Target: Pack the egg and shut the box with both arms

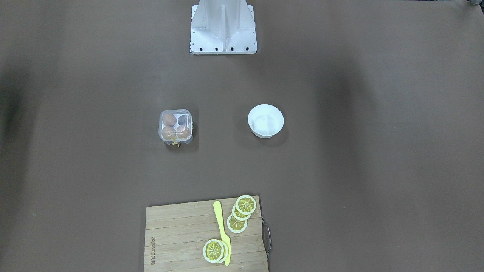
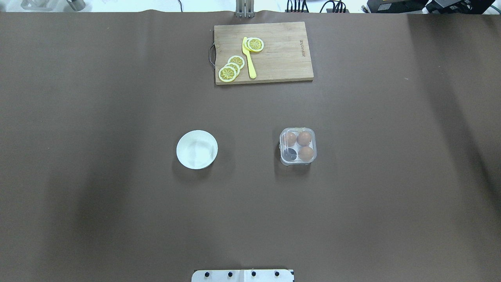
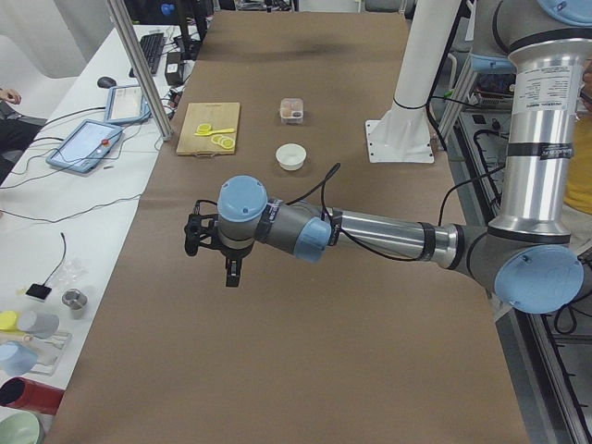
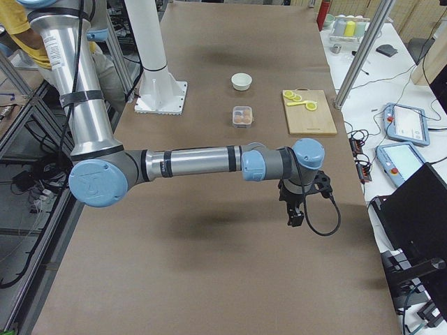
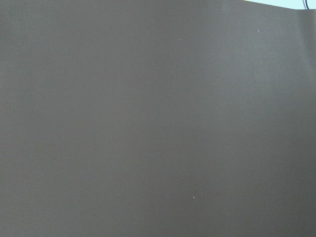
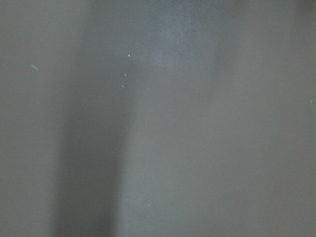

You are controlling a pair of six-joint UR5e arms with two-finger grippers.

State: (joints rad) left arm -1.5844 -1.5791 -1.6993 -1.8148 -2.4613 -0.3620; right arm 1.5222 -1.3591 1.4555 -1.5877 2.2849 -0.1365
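The clear box [image 2: 298, 146] stands on the brown table right of centre, and also shows in the front view [image 1: 176, 126]. It holds three light-brown eggs [image 2: 304, 138], and one cell is dark and empty. Its clear lid seems to lie over them, with the yellow string [image 1: 174, 142] at its edge. My left gripper [image 3: 231, 275] hangs over bare table far from the box. My right gripper [image 4: 294, 216] hangs over bare table at the other end. I cannot tell whether either is open or shut. Both wrist views show only table surface.
A round white bowl [image 2: 197, 149] stands left of the box. A wooden cutting board [image 2: 282, 58] at the far edge carries lemon slices [image 2: 231, 68] and a yellow knife [image 2: 249, 58]. The robot's white base [image 1: 223, 28] is at the near edge.
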